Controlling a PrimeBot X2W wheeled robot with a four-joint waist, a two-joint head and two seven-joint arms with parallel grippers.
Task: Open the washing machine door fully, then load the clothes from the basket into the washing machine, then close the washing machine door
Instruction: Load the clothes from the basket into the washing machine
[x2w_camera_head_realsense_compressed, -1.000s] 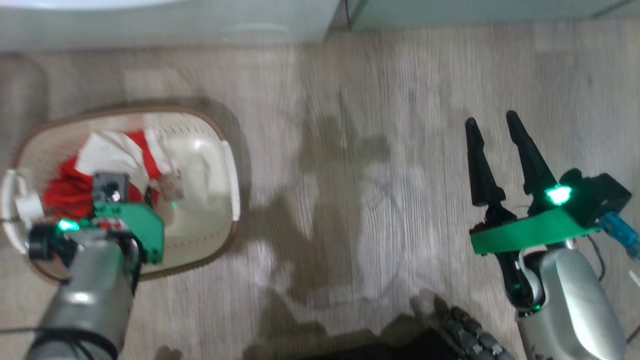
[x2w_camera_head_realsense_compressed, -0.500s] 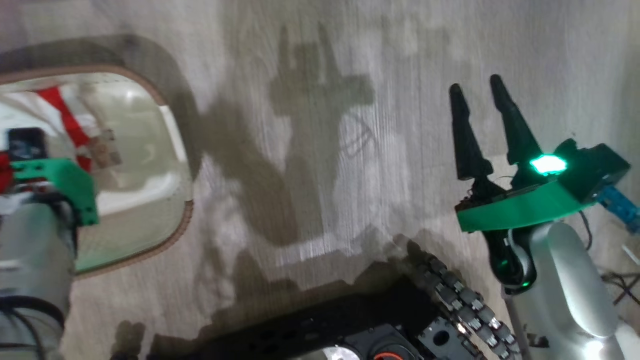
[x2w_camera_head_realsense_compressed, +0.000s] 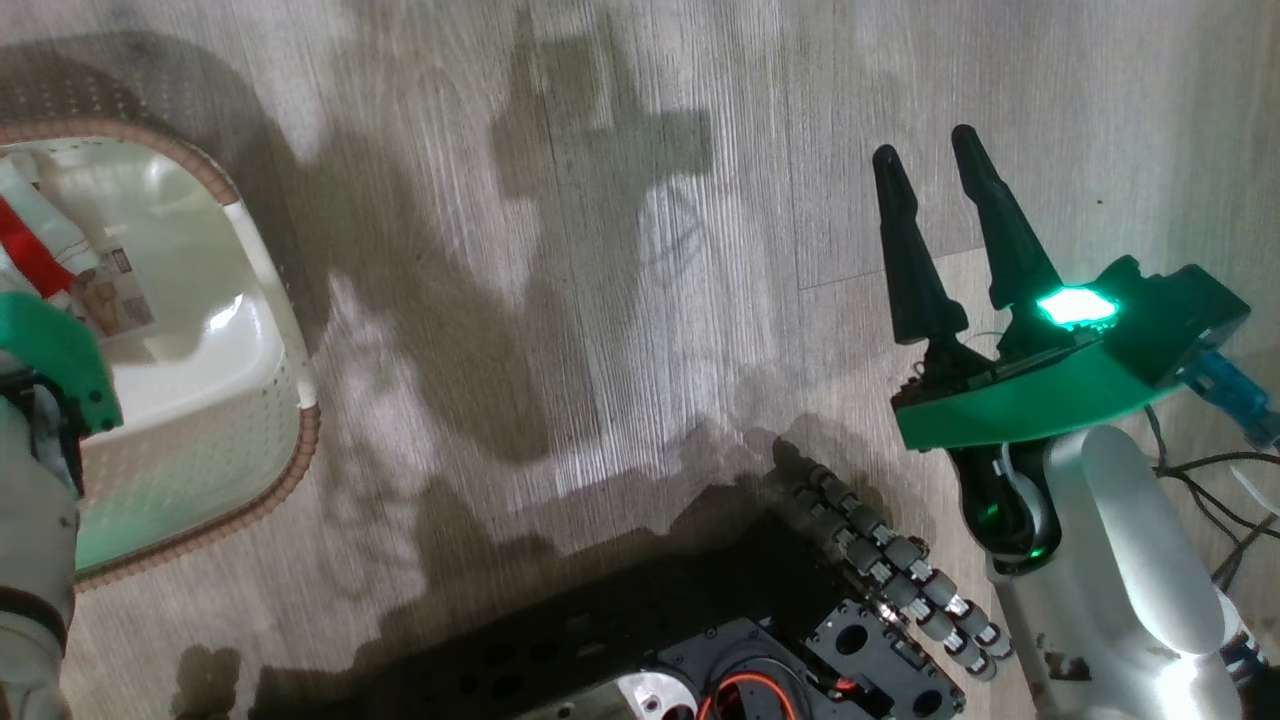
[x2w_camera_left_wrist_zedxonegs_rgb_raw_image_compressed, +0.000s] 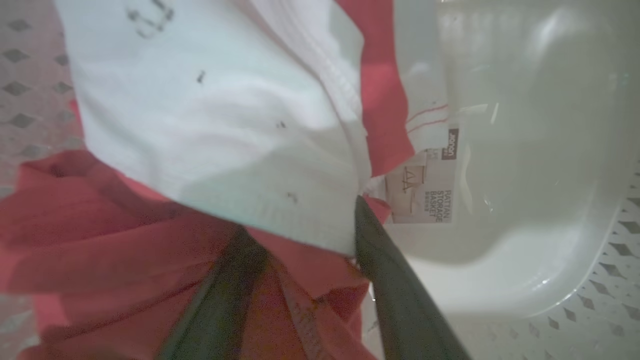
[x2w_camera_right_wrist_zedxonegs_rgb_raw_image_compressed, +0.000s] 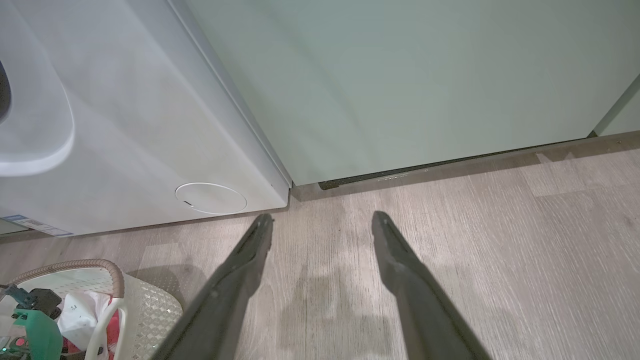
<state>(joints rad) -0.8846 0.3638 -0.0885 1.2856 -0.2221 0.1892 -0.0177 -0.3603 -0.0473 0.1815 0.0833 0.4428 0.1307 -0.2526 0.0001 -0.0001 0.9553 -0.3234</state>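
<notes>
My left gripper (x2w_camera_left_wrist_zedxonegs_rgb_raw_image_compressed: 300, 217) is open inside the basket (x2w_camera_left_wrist_zedxonegs_rgb_raw_image_compressed: 525, 240), its two dark fingers pushed down into the clothes (x2w_camera_left_wrist_zedxonegs_rgb_raw_image_compressed: 215, 125). One finger lies on red fabric and the other at the edge of the white garment, with cloth between them. In the head view the cream basket (x2w_camera_head_realsense_compressed: 200, 440) with its brown rim sits at the far left, and a strip of the clothes (x2w_camera_head_realsense_compressed: 30, 250) shows. My right gripper (x2w_camera_head_realsense_compressed: 930, 155) hangs open over bare floor, holding nothing. The white washing machine (x2w_camera_right_wrist_zedxonegs_rgb_raw_image_compressed: 125, 125) stands ahead of the right gripper (x2w_camera_right_wrist_zedxonegs_rgb_raw_image_compressed: 322, 220). The washing machine door is mostly out of view.
A pale green cabinet (x2w_camera_right_wrist_zedxonegs_rgb_raw_image_compressed: 400, 75) stands beside the washer, whose small round flap (x2w_camera_right_wrist_zedxonegs_rgb_raw_image_compressed: 210, 198) is near the floor. The basket's paper label (x2w_camera_left_wrist_zedxonegs_rgb_raw_image_compressed: 425, 190) lies on its bottom. My own dark base (x2w_camera_head_realsense_compressed: 700, 650) and cables (x2w_camera_head_realsense_compressed: 1220, 480) are at the lower edge of the wood-look floor.
The head camera has swung, so the basket has slid to the picture's left edge and the washer has left it. Both grippers have moved lower, the right one still open.
</notes>
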